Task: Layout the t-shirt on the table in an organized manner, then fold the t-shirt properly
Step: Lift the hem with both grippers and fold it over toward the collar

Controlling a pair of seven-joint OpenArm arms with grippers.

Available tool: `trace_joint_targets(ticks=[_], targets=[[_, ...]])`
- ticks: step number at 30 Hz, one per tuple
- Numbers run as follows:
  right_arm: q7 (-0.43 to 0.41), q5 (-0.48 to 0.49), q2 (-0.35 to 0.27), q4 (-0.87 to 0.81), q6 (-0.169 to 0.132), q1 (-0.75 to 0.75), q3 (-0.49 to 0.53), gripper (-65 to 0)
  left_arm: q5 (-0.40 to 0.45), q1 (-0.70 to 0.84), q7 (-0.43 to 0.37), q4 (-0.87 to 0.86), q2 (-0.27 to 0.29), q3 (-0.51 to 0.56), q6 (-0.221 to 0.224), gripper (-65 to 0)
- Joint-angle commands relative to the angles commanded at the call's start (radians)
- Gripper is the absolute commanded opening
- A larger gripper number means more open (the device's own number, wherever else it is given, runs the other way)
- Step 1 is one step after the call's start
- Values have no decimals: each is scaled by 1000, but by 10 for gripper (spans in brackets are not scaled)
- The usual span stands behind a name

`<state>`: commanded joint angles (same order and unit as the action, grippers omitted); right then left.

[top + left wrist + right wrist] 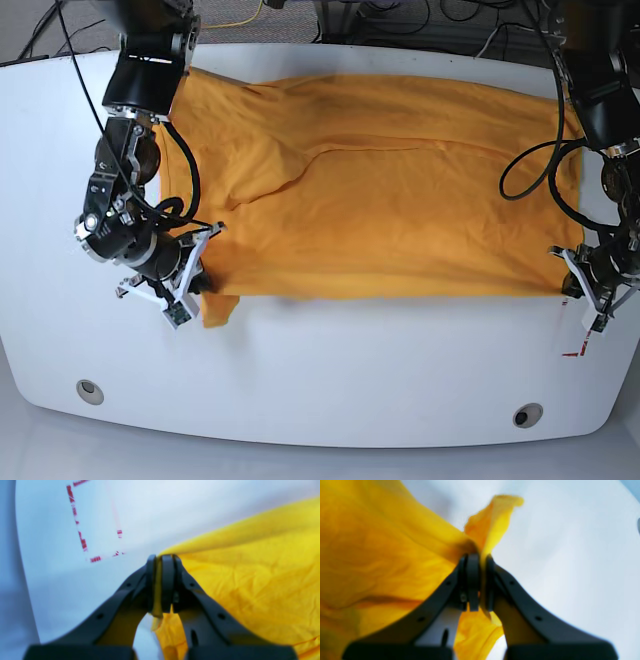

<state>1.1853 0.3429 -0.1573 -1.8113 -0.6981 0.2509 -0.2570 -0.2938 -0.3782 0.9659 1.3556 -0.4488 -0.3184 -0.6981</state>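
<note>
Left gripper (161, 562) clamped on t-shirt (380, 190) edge, near red mark (82, 542). Right gripper (476, 560) clamped on opposite corner. Cloth spread across table (330, 380).

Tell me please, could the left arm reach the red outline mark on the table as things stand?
Probably yes: the mark lies bare just beside the left end effector, though that is shut on the t-shirt.

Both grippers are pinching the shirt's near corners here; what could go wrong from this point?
The right gripper pinches bunched cloth with a loose flap past its jaws, so that corner of the t-shirt may slip or lie crooked. A diagonal fold crosses the shirt's middle, and may stay creased if pulled unevenly. The left gripper grips only a thin edge near the table rim, which might pull free.
</note>
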Motion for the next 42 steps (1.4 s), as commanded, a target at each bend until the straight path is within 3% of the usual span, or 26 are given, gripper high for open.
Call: trace_joint_targets(ticks=[17,30,36,42], targets=[[52,152,15,-172,0,-278,-37,-609,0,84,-2,3,-23,0,0,-636],[86,155,15,-198,0,-367,-48,-609,0,247,21,44,-80,-2,0,-636],[86,155,15,-198,0,-382,-48,-609,0,318,87,133,-80,0,0,-633],[86,155,15,-198,0,-396,-49,-609,0,370,92,158,-80,0,0,-633]])
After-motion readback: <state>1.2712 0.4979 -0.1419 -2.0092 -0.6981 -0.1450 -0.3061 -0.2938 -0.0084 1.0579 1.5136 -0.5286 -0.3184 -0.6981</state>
